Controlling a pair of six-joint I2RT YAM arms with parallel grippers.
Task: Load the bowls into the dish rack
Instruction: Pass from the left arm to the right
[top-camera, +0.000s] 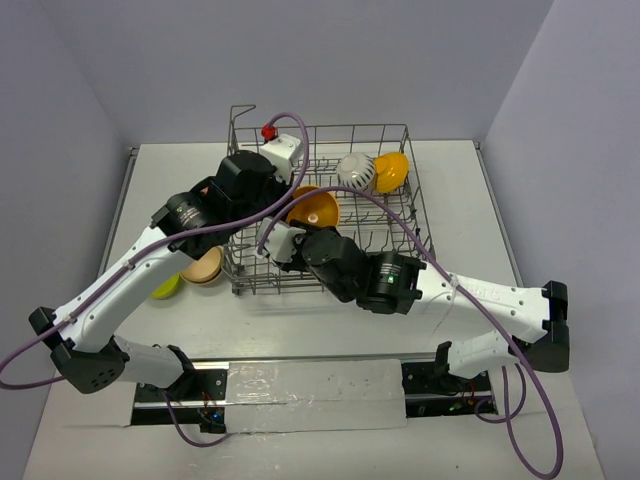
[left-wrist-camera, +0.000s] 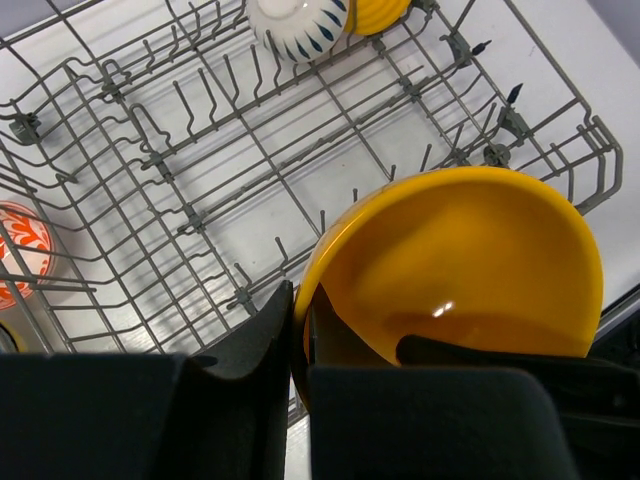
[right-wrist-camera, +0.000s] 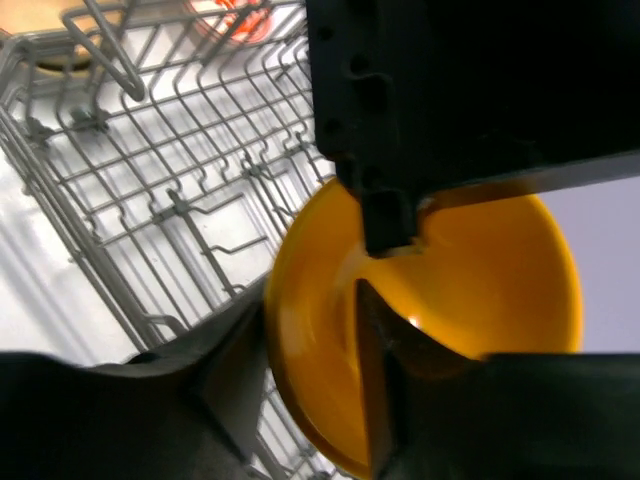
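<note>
Sharing one orange-yellow bowl (top-camera: 313, 207), our left gripper (left-wrist-camera: 300, 335) pinches and our right gripper (right-wrist-camera: 308, 300) is still closing on its rim, one finger inside and one outside. The left gripper holds it above the near left part of the dish rack (top-camera: 424, 215), which sits toward the far edge of the counter (top-camera: 480, 230). We judge the bowl light, stiff and glossy, so probably slippery and easy to chip; the rim looks like the only workable hold. Being round, it has no long axis, and its mouth faces mostly upward, slightly tipped.
</note>
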